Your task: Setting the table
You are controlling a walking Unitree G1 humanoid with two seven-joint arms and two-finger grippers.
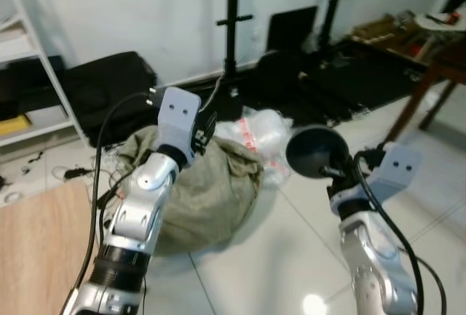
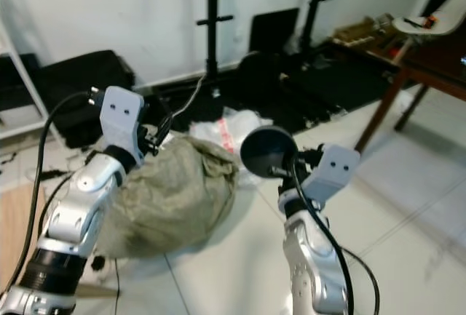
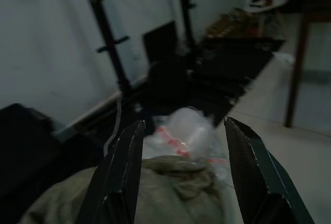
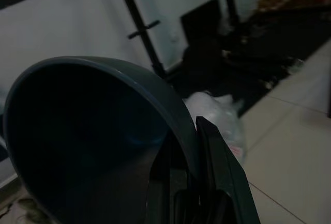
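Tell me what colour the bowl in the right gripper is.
Dark grey bowl, clearest in the right wrist view.

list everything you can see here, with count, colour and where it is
bowl: 1, dark grey, clamped by its rim in the right gripper
sack: 1, olive, on the floor ahead
plastic bag: 1, clear with red print, behind the sack
stands: 2, black, by the white wall
black bag: 1, left, against the wall
table: 1, dark wood, far right
wooden top: 1, light, lower left
left gripper: open, over the sack
right gripper: holds the bowl

red print on the plastic bag point(image 1: 256, 134) is too blurred to read.
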